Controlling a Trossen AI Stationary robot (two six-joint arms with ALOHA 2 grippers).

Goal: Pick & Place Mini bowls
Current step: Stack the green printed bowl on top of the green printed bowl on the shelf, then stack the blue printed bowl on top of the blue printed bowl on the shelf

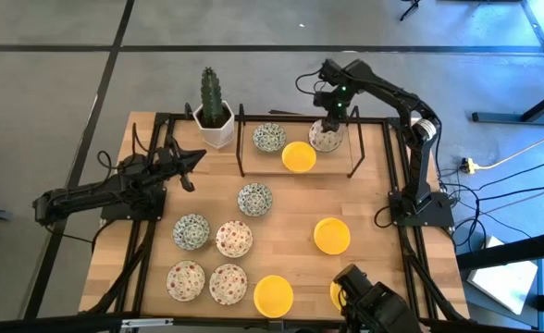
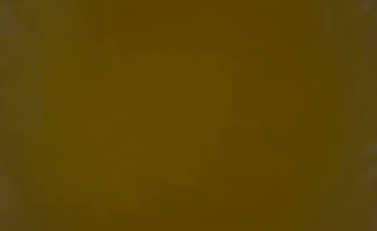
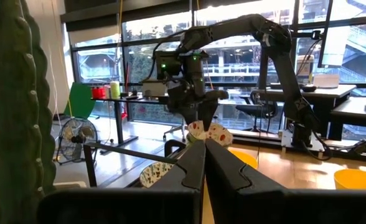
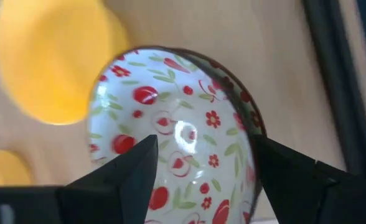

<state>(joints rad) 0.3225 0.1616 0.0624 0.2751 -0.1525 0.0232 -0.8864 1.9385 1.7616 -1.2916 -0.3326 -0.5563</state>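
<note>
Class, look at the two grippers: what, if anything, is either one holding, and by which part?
Nothing is held. The right gripper stands open over the red-flowered bowl, one finger inside, one outside its rim. The left gripper is shut on nothing.

The table (image 1: 281, 217) has a top of pale wood with visible grain, in a matt finish, and a frame of black metal bars around it. The red-flowered bowl (image 4: 177, 162) looks like glazed ceramic, white and glossy, with a bright point of reflected light inside it. The yellow bowl (image 1: 299, 156) beside it is smooth and plain, with a soft shine. The right gripper (image 4: 201, 165) has dark fingers of matt plastic or metal; which one is not clear. The cactus (image 3: 12, 106) has a ribbed green skin with small pale spines, and its pot (image 1: 216, 129) is smooth white.
</note>
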